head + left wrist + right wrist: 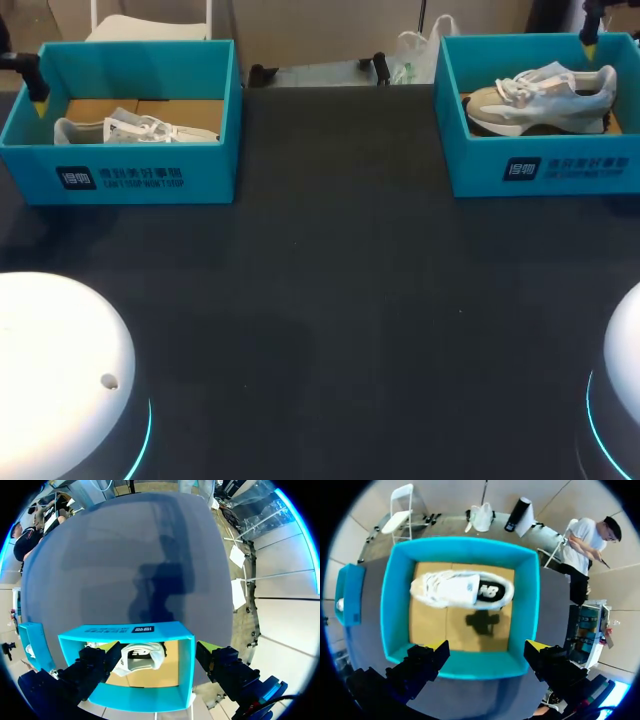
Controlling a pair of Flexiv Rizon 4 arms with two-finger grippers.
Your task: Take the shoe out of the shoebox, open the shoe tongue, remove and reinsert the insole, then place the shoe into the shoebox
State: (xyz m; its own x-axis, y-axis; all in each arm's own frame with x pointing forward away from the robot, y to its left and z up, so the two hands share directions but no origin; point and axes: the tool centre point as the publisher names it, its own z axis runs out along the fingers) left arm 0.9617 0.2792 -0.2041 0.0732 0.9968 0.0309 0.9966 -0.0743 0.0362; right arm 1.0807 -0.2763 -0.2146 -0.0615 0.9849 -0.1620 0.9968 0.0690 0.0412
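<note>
Two teal shoeboxes stand at the table's far corners. In the left shoebox (150,175) lies a white shoe (135,128); in the right shoebox (560,165) lies a beige and white shoe (540,95). My left gripper (35,95) hangs over the left box's outer end and is open above the box (186,665), with the white shoe (140,657) below and between its fingers, untouched. My right gripper (590,30) hovers over the right box (395,605). It is open too, and the shoe (460,587) sits on its sole ahead of the fingers.
The dark tabletop (330,300) stretches between the boxes and the near edge. Two white rounded arm bases (60,370) (625,390) sit at the near corners. Each wrist view also catches the other shoebox (30,637) (347,595) off to the side.
</note>
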